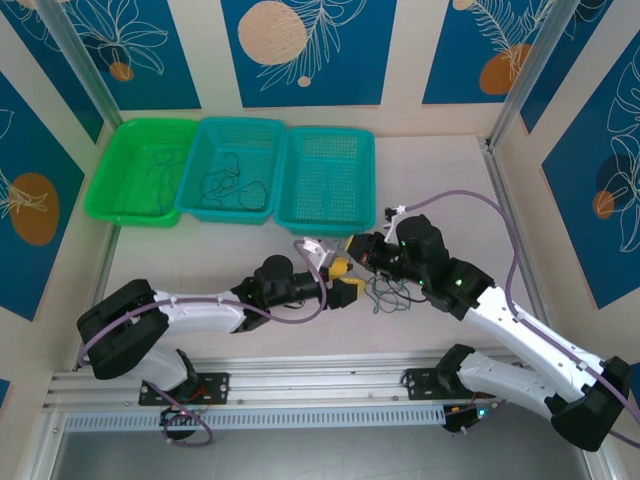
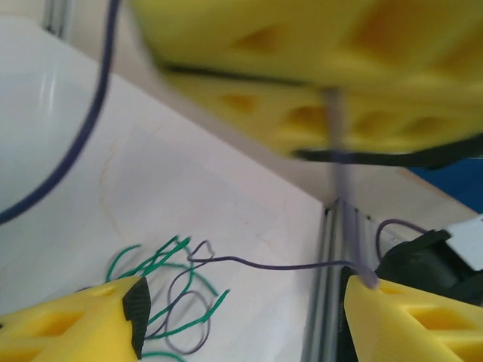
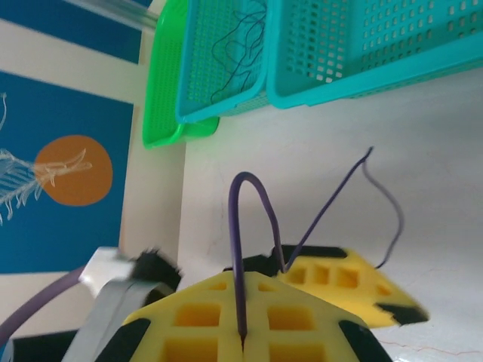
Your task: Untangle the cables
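Right claw [image 3: 243, 343] clamps a purple cable [image 3: 235, 226] looping above it.

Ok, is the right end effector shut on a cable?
Yes, the right end effector is closed, a purple cable pinched between its fingers.

A lab-style robot cell (walled in): aluminium rails [image 1: 300, 385], blue printed panels [image 1: 330, 80], plastic baskets [image 1: 325, 180] on a white table [image 1: 440, 170]
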You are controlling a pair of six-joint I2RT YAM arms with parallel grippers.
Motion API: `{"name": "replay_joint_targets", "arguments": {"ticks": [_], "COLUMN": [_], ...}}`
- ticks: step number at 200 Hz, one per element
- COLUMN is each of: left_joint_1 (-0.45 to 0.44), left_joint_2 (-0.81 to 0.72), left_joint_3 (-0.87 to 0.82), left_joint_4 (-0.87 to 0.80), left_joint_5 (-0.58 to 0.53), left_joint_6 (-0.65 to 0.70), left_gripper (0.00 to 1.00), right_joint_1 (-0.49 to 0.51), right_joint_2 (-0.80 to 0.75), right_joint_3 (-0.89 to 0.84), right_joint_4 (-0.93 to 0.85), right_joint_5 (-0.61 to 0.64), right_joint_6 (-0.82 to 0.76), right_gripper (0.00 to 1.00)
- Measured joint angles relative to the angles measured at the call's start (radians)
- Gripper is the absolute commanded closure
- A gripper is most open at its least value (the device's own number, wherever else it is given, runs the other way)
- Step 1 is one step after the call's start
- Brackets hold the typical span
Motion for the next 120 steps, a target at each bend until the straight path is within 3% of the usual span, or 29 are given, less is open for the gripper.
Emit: {"name": "replay_joint_targets", "arguments": {"ticks": [53,74,101,120], "left_joint_1": [-0.005,-0.007,-0.013,-0.014], "left_joint_2": [0.085,0.14,0.172,0.172], "left_joint_3": [0.083,0.13,0.143,0.144], "left_joint_4": [0.048,0.063,0.072,0.073], "left_joint_5": [-0.022,-0.019,-0.025,-0.023], "left_joint_6": [-0.002,-0.015,-0.037,-0.045], "left_gripper": [0.32,0.55,1.0,1.0], "right_joint_1": [-0.037,-0.048,-0.064,-0.083], "right_joint_2": [-0.021,-0.025,-0.055,-0.08], "right_joint_3": [-0.052,-0.052,-0.064,-0.076], "right_joint_4": [0.05,0.061,0.06,0.047], "right_joint_5": [-0.074,-0.088,-0.096,-0.095], "right_joint_6": [0.066,0.079,0.094,0.081], "right_gripper": [1.0,1.0,1.0,0.91]}}
